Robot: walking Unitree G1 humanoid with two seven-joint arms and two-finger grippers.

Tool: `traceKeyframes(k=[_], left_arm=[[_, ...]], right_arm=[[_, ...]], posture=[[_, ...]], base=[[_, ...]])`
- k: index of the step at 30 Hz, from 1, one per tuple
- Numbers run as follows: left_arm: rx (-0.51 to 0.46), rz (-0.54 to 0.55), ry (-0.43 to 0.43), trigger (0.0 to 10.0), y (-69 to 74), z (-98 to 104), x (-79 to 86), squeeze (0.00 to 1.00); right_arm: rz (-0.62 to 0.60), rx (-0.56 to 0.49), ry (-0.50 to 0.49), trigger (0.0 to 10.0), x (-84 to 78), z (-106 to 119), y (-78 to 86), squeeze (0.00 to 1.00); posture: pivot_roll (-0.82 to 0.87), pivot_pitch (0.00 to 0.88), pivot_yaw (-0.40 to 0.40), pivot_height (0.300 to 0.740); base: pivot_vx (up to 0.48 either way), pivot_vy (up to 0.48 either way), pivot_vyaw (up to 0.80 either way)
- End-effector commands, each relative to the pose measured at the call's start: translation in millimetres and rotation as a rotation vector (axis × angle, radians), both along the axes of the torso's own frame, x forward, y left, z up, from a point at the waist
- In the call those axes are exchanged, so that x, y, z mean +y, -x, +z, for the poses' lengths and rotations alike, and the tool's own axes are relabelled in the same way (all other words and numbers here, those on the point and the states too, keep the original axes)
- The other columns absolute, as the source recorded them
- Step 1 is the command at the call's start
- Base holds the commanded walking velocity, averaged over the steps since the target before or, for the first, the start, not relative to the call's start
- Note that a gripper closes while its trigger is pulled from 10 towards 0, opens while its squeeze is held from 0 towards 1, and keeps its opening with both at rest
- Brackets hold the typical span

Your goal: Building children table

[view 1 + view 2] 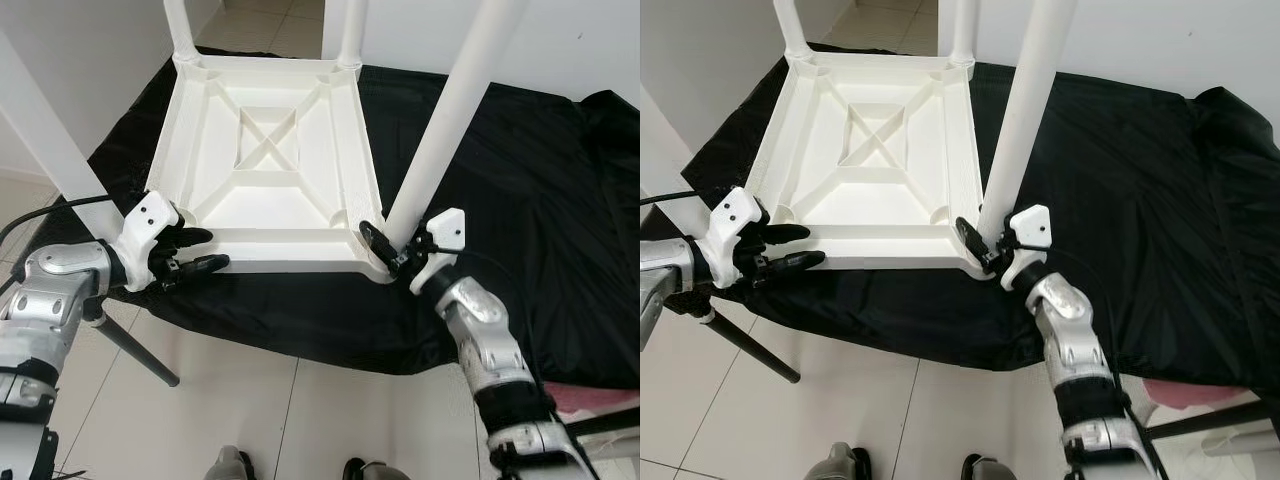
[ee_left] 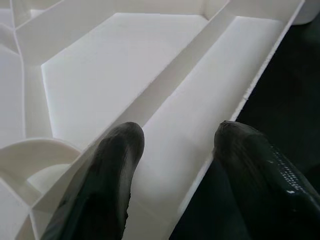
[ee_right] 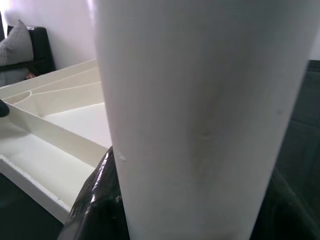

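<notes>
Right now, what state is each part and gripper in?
Tabletop: upside down on the black cloth.
Near-right leg: upright at its corner socket.
Near-left socket: filled by a leg.
Right gripper: shut on near-right leg.
Left gripper: open, straddling the tabletop's near rim.

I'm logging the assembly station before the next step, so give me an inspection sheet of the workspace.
Surface: black cloth covering a raised surface.
Job's things: white tabletop upside down; four legs standing in its corners.
Clutter: nothing seen.
Grippers: left gripper open, astride the tabletop's near rim; right gripper shut on the near-right leg at its base.
Cables: black cable beside the left arm.
Surroundings: tiled floor, white walls.
</notes>
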State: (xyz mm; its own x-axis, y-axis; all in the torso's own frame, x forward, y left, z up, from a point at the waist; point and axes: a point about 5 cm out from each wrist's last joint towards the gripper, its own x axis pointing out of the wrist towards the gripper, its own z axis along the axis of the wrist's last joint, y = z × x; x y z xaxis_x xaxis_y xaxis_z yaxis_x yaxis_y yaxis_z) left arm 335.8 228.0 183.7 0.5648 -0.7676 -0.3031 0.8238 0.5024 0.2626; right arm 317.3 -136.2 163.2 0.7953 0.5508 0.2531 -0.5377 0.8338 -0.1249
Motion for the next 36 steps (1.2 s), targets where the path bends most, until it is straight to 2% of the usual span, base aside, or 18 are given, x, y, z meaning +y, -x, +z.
traceKeyframes(k=[1, 6, 11, 13, 18, 19, 20, 21, 25, 26, 27, 28, 30, 31, 32, 35, 36], left_arm=[[-0.007, -0.015, -0.018, 10.0, -0.9, 0, 1.2, 0.0], [-0.055, 0.043, -0.015, 10.0, -7.1, 6, 7.3, 0.0], [-0.08, 0.073, -0.005, 10.0, -11.9, 14, 11.9, 0.0], [-0.085, 0.031, 0.033, 10.0, -9.0, 14, 2.7, 0.0], [-0.109, -0.024, 0.069, 10.0, -2.8, 14, -10.4, 0.0], [-0.137, -0.027, 0.073, 10.0, -1.4, 15, -13.4, 0.0], [-0.147, -0.022, 0.08, 10.0, -1.3, 15, -13.0, 0.0], [-0.144, -0.01, 0.085, 10.0, -2.1, 14, -10.5, 0.0], [-0.143, 0.023, 0.079, 10.0, -5.1, 9, -4.0, 0.0], [-0.147, 0.008, 0.071, 10.0, -3.4, 8, -5.8, 0.0], [-0.147, 0.008, 0.071, 10.0, -3.4, 8, -5.8, 0.0], [-0.152, -0.002, 0.08, 10.0, -2.1, 8, -9.2, 0.0], [-0.176, -0.02, 0.133, 10.0, 3.1, 14, -21.1, 0.0], [-0.176, -0.02, 0.133, 10.0, 3.1, 14, -21.1, 0.0], [-0.198, -0.047, 0.187, 10.0, 12.4, 19, -35.3, 0.0], [-0.201, -0.063, 0.209, 10.0, 18.6, 19, -43.1, 0.0], [-0.197, -0.077, 0.223, 10.0, 24.9, 18, -49.6, 0.0]], right_arm=[[0.022, 0.039, -0.015, 10.0, 5.3, -8, 7.8, 0.0], [0.007, 0.042, -0.03, 10.0, 6.4, -7, 13.2, 0.0], [-0.025, 0.034, -0.036, 10.0, 6.7, -6, 11.0, 0.0], [-0.044, 0.037, -0.033, 10.0, 6.4, -7, 10.8, 0.0], [-0.075, 0.047, -0.05, 10.0, 6.8, -7, 13.3, 0.0], [-0.082, 0.047, -0.063, 10.0, 7.9, -7, 14.5, 0.15], [-0.077, 0.053, -0.085, 10.0, 10.0, -7, 16.0, 0.84], [-0.065, 0.058, -0.097, 10.0, 12.3, -7, 17.3, 1.0], [-0.069, 0.061, -0.083, 10.0, 15.3, -8, 17.6, 1.0], [-0.078, 0.061, -0.085, 10.0, 15.2, -8, 17.0, 0.29], [-0.078, 0.061, -0.085, 10.0, 15.2, -8, 17.0, 0.29], [-0.079, 0.065, -0.09, 10.0, 15.8, -8, 16.9, 0.0], [-0.097, 0.052, -0.096, 10.0, 16.9, -7, 18.5, 0.0], [-0.097, 0.052, -0.096, 10.0, 16.9, -7, 18.5, 0.0], [-0.139, 0.031, -0.11, 10.0, 16.8, -4, 20.5, 0.0], [-0.151, 0.029, -0.122, 10.0, 17.2, -3, 22.1, 0.0], [-0.155, 0.027, -0.131, 10.0, 18.1, -2, 24.1, 0.0]], posture=[[0.04, 0.158, -0.01, 0.74], [0.04, 0.156, -0.017, 0.74], [0.04, 0.156, -0.012, 0.74], [0.03, 0.156, -0.009, 0.74], [0.04, 0.155, -0.016, 0.74], [0.04, 0.154, -0.025, 0.74], [0.05, 0.154, -0.029, 0.74], [0.05, 0.154, -0.029, 0.74], [0.06, 0.154, -0.037, 0.74], [0.06, 0.153, -0.037, 0.74], [0.06, 0.153, -0.037, 0.74], [0.06, 0.153, -0.035, 0.74], [0.05, 0.154, -0.034, 0.74], [0.05, 0.154, -0.034, 0.74], [0.05, 0.154, -0.033, 0.74], [0.04, 0.155, -0.032, 0.74], [0.04, 0.155, -0.032, 0.74]], base=[[0.0, 0.0, 0.0], [0.0, 0.0, 0.0], [0.0, 0.0, 0.0], [0.0, 0.0, 0.0], [0.0, 0.0, 0.0], [0.0, 0.0, 0.0], [0.0, 0.0, 0.0], [0.0, 0.0, 0.0], [0.0, 0.0, 0.0], [0.0, 0.0, 0.0], [0.0, 0.0, 0.0], [0.0, 0.0, 0.0], [0.0, 0.0, 0.0], [0.0, 0.0, 0.0], [0.0, 0.0, 0.0], [0.0, 0.0, 0.0], [0.0, 0.0, 0.0]])
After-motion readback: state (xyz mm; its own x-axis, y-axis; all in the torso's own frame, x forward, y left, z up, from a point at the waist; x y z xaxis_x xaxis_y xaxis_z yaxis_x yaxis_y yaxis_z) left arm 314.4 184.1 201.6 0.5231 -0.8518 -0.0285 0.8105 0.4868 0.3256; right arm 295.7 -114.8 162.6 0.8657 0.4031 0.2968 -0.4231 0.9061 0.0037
